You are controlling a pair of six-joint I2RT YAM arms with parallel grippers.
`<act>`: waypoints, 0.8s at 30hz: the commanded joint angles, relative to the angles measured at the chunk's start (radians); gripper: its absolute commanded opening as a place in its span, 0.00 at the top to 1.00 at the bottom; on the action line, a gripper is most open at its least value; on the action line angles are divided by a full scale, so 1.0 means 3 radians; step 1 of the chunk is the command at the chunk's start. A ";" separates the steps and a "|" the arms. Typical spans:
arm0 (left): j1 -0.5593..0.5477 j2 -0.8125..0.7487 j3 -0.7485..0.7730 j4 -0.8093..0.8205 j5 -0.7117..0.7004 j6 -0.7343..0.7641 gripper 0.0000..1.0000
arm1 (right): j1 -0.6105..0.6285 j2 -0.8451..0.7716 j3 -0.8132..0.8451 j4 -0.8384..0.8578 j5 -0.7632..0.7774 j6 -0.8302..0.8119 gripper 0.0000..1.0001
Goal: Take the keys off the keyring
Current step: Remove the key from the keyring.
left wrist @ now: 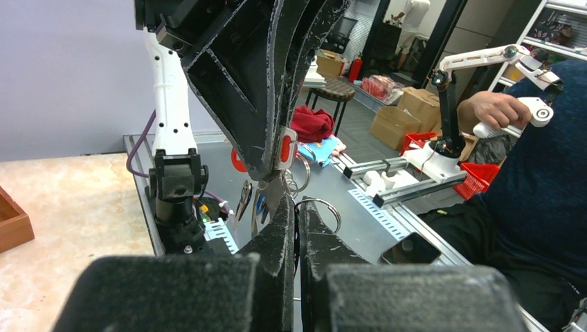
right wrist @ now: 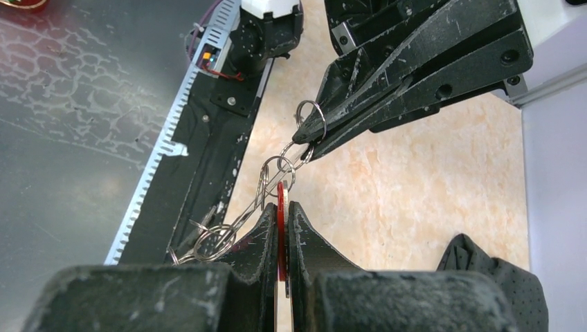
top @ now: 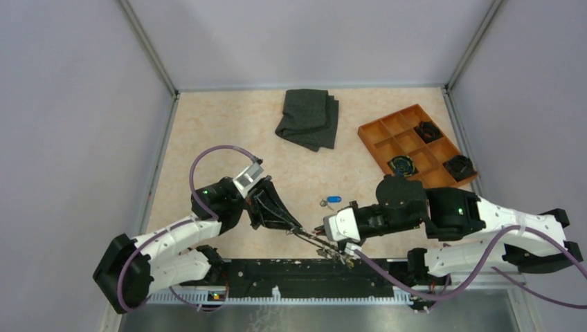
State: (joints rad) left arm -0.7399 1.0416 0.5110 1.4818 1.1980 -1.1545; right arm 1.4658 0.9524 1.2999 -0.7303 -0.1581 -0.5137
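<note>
I am clamping a red-headed key (right wrist: 281, 228) in my right pincer (right wrist: 284, 206), the keyring (right wrist: 302, 107) in my left pincer (right wrist: 308, 142); beyond them an orange tray (top: 387, 117) is holding black clumps (top: 459, 166).

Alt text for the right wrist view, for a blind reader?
The right gripper is shut on a red key; linked metal rings run up to the left gripper, which pinches their top end above the beige table.

White arm shells (top: 173, 238), black joints (top: 124, 266), looping purple cables (top: 208, 155), green indicator lights (top: 453, 211), scuffed matte-black claw fingers (right wrist: 415, 62)
</note>
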 commanded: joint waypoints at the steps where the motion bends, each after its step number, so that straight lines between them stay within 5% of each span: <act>1: 0.0027 -0.0015 0.0011 0.1028 -0.0048 -0.0064 1.00 | 0.0023 -0.0012 -0.0026 0.0165 0.0130 -0.0008 1.00; 24: 0.0189 -0.0194 0.0045 0.1033 -0.0082 -0.0197 1.00 | 0.0023 -0.0101 -0.0094 0.0069 0.0319 -0.0044 1.00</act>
State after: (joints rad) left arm -0.7029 1.0061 0.5110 1.4818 1.2068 -1.1919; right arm 1.4658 0.9543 1.2694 -0.7109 -0.0666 -0.5312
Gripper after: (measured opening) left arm 0.016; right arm 0.020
